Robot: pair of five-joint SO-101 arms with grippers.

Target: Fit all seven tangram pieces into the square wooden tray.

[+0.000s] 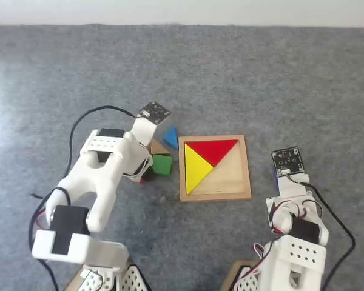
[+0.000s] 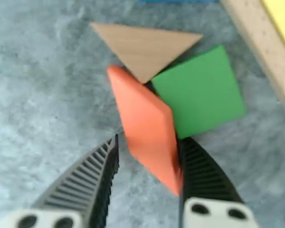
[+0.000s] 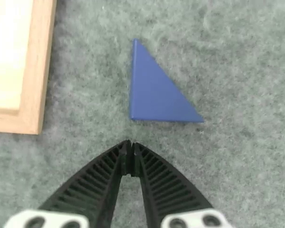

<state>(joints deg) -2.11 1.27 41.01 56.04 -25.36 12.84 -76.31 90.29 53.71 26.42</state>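
Left pincer [image 2: 148, 140] stands open astride the tilted orange wooden parallelogram [image 2: 140, 114], with one finger touching it. Closing squarely on its long edges before lifting seems wise. To its right lies the partly filled square wooden tray [image 1: 215, 197]. Right pincer [image 3: 128, 152], shut and empty, sits just short of a blue wooden triangle [image 3: 154, 95].

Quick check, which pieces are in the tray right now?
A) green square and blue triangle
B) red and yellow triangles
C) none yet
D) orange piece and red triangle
B: in the high view the red triangle and the yellow triangle lie inside the wooden tray.
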